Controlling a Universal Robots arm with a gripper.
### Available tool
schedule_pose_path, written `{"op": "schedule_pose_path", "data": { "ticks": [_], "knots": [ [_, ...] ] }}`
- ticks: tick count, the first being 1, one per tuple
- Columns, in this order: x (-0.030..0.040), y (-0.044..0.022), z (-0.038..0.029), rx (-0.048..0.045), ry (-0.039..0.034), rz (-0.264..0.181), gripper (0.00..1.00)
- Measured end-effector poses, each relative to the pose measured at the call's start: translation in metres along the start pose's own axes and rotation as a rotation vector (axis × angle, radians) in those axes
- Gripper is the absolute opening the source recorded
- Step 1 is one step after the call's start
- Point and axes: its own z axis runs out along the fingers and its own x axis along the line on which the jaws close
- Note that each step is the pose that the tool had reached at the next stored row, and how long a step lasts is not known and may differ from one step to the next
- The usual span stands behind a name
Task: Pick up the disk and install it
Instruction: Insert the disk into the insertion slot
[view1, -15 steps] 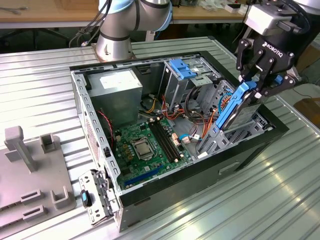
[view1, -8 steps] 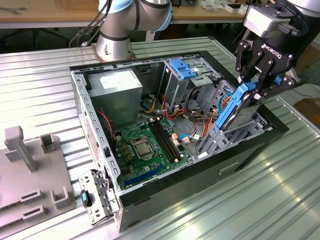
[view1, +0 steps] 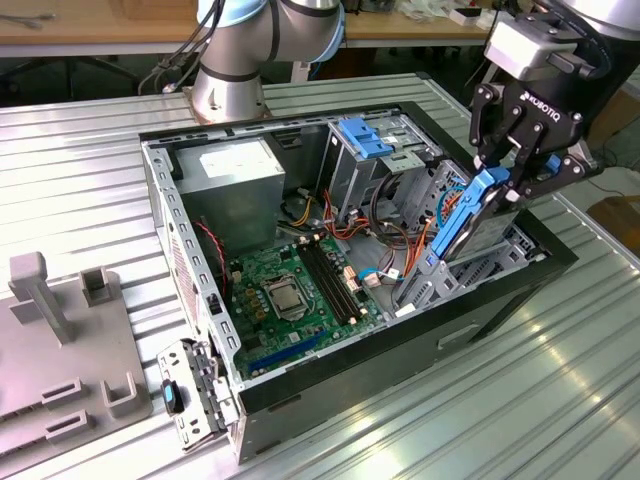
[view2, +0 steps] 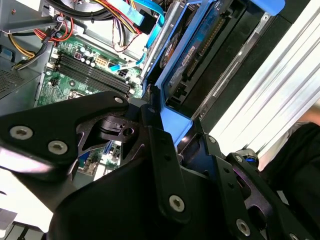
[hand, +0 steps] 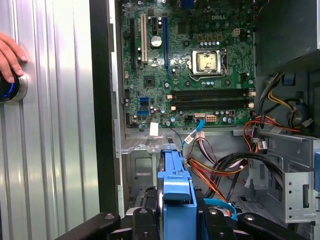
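Observation:
The disk (view1: 468, 218), a dark flat drive framed by bright blue rails, stands on edge and tilted over the metal drive cage (view1: 478, 268) at the exterior view's right end of the open computer case (view1: 400, 345). Its lower part sits among the cage walls. My gripper (view1: 512, 182) is shut on the disk's upper blue end from above. In the first wrist view the blue rail (hand: 175, 187) runs between my black fingers (hand: 212, 222) toward the cage below. In the second wrist view the disk (view2: 200, 47) shows its dark underside beyond my finger (view2: 160, 145).
Inside the case lie the green motherboard (view1: 290, 290), a grey power supply (view1: 238, 172), a light blue latch bracket (view1: 365, 135) and orange and blue cables (view1: 400, 250). A grey fixture (view1: 60, 330) stands on the ribbed metal table (view1: 540, 400). A hand (hand: 10, 52) rests on a button.

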Motion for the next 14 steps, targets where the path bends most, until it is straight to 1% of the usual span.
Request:
{"op": "schedule_pose_path", "data": {
  "ticks": [14],
  "knots": [
    [-0.0002, 0.0003, 0.0065, 0.0, 0.0, 0.0, 0.37]
  ]
}}
